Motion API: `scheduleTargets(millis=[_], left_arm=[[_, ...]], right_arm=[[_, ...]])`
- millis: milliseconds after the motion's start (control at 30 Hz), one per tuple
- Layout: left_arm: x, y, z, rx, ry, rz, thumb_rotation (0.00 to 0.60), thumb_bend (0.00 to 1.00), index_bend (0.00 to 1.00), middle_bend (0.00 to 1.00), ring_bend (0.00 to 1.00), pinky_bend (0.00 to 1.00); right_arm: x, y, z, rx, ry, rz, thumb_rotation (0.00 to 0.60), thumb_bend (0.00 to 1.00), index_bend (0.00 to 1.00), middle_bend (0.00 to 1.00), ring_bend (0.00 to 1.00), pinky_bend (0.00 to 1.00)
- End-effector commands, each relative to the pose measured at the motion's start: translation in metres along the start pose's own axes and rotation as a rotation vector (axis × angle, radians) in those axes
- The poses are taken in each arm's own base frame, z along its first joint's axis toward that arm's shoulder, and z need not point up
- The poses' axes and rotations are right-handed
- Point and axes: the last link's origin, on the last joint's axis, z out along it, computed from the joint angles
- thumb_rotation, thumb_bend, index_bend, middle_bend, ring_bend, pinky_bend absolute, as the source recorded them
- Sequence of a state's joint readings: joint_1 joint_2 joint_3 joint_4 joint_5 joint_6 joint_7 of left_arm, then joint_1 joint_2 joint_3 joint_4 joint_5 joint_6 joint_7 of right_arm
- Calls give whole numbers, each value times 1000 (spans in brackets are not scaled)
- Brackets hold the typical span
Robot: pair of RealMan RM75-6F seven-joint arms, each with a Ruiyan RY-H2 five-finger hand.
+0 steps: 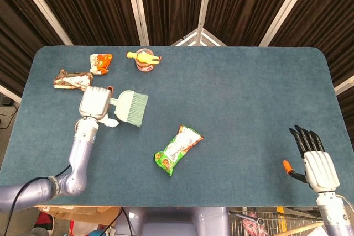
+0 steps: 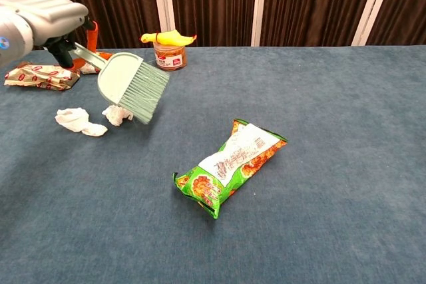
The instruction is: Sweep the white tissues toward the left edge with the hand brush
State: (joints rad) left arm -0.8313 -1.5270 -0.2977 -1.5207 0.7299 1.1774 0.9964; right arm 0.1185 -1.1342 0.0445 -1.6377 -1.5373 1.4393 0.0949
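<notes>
Left hand (image 2: 41, 12) grips the hand brush (image 2: 132, 88) raised over the white tissues (image 2: 81, 121), which lie far-left, with bare table (image 1: 249, 98) stretching right. Right hand (image 1: 314, 158) rests near-right, fingers spread, holding nothing.

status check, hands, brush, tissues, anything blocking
Left hand holds brush raised over the tissues. Right hand open, idle. Tissues unswept; wrapper lies toward the left edge.

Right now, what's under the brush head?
Under the raised hand brush, held by the left hand, one white tissue peeks out, partly covered; the other tissue lies clear.
</notes>
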Motion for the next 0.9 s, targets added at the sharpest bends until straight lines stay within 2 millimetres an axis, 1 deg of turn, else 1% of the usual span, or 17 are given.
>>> scheduleTargets(millis=[33,167,267,333,433,567,633,767,800,900], left_arm=[[-10,10,11,1,-31,30,600,756,787,1000,1000,983],[-22,11,17,13,-64,62,600,757,788,1000,1000,983],[-30,7,18,27,-86,76,600,758,790,1000,1000,983],[-35,1,17,41,-98,89,600,758,790,1000,1000,983],[-42,-13,14,70,-115,99,600,759,790,1000,1000,983],[-50,-41,8,111,-132,124,600,759,791,1000,1000,983],[-53,-60,3,139,-140,137,600,759,791,1000,1000,983],[-57,-101,-9,201,-154,162,600,759,791,1000,1000,983],[-57,-115,-13,221,-155,171,600,759,791,1000,1000,983],[-53,-144,-20,268,-142,177,600,759,791,1000,1000,983]], right_arm=[[0,1,1,-6,-6,5,600,344,0,0,0,0],[0,1,2,-7,-12,13,600,344,0,0,0,0],[0,1,2,-6,-14,17,600,343,0,0,0,0],[0,1,1,-6,-14,17,600,344,0,0,0,0],[0,0,1,-6,-13,19,600,343,0,0,0,0],[0,0,0,-4,-10,17,600,343,0,0,0,0],[0,-1,0,-2,-10,16,600,343,0,0,0,0],[-1,-2,-1,4,-8,8,600,344,0,0,0,0],[-1,-3,-1,6,-7,7,600,344,0,0,0,0],[-1,-3,-1,9,-6,5,600,344,0,0,0,0]])
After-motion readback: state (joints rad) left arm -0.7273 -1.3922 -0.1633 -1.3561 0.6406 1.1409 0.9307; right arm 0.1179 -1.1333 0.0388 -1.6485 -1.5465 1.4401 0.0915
